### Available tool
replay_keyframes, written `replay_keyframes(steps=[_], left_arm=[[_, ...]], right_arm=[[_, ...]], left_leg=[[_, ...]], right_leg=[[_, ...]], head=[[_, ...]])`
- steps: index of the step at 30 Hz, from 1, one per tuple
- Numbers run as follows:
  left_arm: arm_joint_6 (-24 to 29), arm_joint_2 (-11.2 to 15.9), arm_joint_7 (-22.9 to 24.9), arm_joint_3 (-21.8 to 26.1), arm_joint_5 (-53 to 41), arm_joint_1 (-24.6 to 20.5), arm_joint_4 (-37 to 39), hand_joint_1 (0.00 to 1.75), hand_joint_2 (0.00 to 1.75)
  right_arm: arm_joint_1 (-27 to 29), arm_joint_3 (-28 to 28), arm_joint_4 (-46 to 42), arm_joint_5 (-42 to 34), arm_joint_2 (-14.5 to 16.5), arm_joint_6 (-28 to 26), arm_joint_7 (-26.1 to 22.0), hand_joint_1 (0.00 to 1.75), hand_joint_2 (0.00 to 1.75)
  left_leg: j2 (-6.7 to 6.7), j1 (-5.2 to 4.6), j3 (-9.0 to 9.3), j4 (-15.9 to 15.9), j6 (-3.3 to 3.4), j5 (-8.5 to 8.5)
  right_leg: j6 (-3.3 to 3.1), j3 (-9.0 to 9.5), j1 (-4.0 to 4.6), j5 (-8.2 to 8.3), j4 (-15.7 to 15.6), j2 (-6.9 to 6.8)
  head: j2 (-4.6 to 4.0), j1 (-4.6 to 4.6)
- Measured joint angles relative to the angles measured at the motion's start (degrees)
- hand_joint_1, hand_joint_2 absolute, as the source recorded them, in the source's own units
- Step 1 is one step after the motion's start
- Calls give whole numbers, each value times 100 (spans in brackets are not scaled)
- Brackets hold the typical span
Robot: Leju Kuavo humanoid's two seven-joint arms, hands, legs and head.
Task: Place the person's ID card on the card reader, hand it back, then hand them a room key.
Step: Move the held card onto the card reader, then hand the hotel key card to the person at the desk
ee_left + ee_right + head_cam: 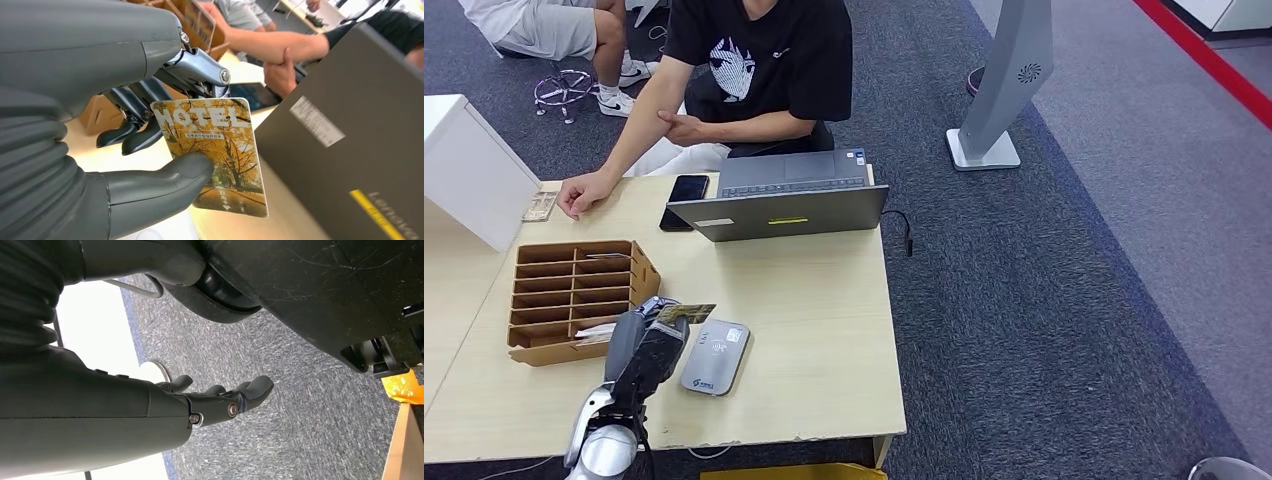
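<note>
Card reader [714, 357], grey, flat, lying on the light wooden table [824, 330]; taken as landmark for all entries below.

Left hand [652, 345]: just beside the reader on its left, above the table edge nearest the robot. Thumb [170, 175] and dark fingers [131, 131] pinch a room key card [220, 152], printed "HOTEL" over yellow autumn trees; remaining fingers curled loosely behind it. Card held clear of the reader, near its far left corner.

Right hand [220, 400]: well away from the reader, hanging over grey carpet [280, 390]; fingers extended and slightly apart, holding nothing.

Wooden card organiser [574, 295]: left of the reader, many compartments, cards in some of the slots.

Laptop [789, 200]: beyond the reader, lid open away from the robot, grey, yellow sticker on lid.

Black phone [684, 200]: beyond the reader, touching the laptop's left side.

Person [754, 70]: seated behind the laptop, black T-shirt; one hand [584, 193] resting on the table's far left, beside a small card [539, 207].
</note>
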Motion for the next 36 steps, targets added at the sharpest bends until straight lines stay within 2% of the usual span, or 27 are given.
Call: replay_keyframes(steps=[16, 31, 36], left_arm=[[-363, -122, 58, -46, -325, 90, 617, 175, 175], [-410, -145, 154, -146, -560, 96, 733, 175, 175], [-234, -139, 147, -146, -552, 144, 629, 175, 175]], right_arm=[[-18, 13, 4, 21, 0, 0, 2, 0, 175], [-17, 12, 9, 104, 0, 2, 0, 0, 175], [-4, 10, 5, 104, 0, 1, -2, 0, 175]], left_leg=[[-1, 0, -2, 0, 0, 0], [-2, 0, -1, 0, 0, 0], [-2, 0, 0, 0, 0, 0]], right_leg=[[1, 0, 0, -1, 0, -1], [1, 3, -1, 0, 0, -2], [1, 2, -1, 0, 0, -2]], head=[[0, 0], [0, 0], [0, 0]])
